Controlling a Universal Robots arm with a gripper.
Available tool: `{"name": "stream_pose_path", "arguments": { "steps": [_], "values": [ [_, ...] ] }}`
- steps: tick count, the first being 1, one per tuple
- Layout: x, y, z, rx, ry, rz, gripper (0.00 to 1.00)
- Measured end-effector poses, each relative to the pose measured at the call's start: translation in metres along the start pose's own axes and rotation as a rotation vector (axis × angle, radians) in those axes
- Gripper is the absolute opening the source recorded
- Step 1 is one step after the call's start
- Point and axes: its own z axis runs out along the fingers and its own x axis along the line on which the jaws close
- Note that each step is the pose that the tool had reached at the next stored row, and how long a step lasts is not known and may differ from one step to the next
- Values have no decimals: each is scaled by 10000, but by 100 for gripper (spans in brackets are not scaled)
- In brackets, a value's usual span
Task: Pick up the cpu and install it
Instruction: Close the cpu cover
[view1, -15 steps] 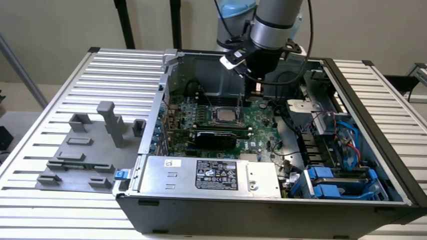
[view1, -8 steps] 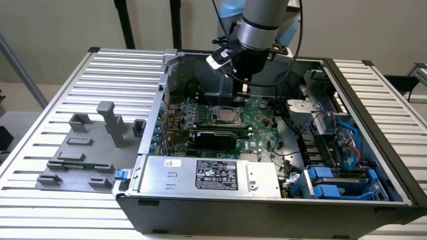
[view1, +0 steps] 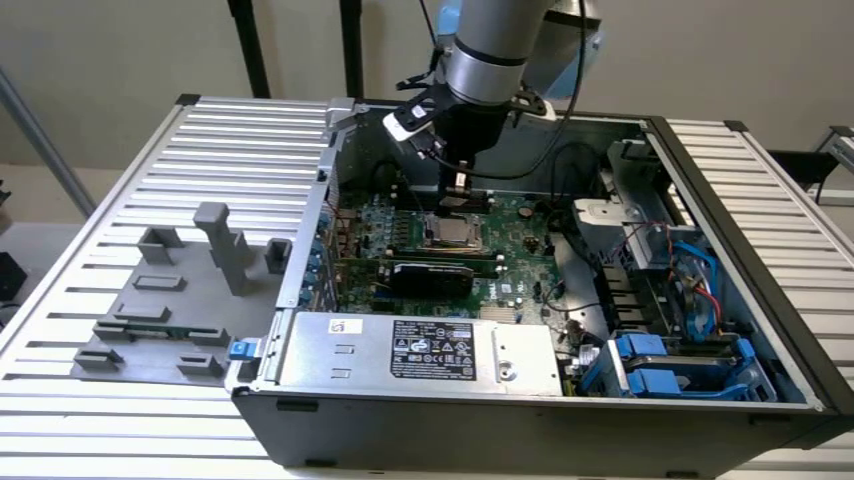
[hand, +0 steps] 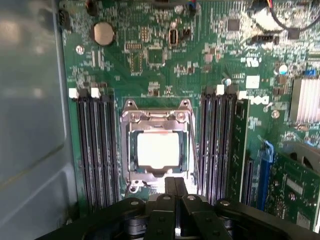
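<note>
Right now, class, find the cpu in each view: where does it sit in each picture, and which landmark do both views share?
Exterior view: the cpu lies in its socket on the motherboard, beneath the gripper.
Wrist view: the cpu lies inside the metal socket frame, between two banks of memory slots.
Shared landmark: the gripper, shut, close to the chip.

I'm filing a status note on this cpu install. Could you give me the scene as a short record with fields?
cpu: flat in the socket, pale top up
socket: metal frame around the cpu
gripper: shut, holding nothing, over the socket's edge
case: open on top
power supply: silver labelled box at the case's near wall
fixture blocks: grey, at the exterior view's left of the case
</note>
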Motion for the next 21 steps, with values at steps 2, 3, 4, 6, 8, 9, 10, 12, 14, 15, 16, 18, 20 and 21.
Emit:
{"name": "stream_pose_path", "arguments": {
  "steps": [2,3,4,6,8,9,10,12,14,15,16,18,20,21],
  "values": [
    [-2,-71,27,56,-2,-1,11],
    [-4,-101,39,79,-4,-3,11],
    [-4,-118,50,99,-4,-6,11],
    [-4,-118,71,147,-8,-18,11],
    [-3,-114,88,258,-13,-25,11],
    [-3,-108,96,327,-15,-27,11],
    [-3,-89,102,397,-19,-27,11],
    [0,-26,112,502,-23,-28,11],
    [-2,23,133,551,-25,-29,11],
    [-8,27,153,554,-25,-29,11],
    [-12,29,170,555,-24,-29,11],
    [-13,33,206,556,-25,-28,11],
    [-12,36,242,557,-25,-28,11],
    [-12,35,260,561,-24,-28,11]
  ]
}}
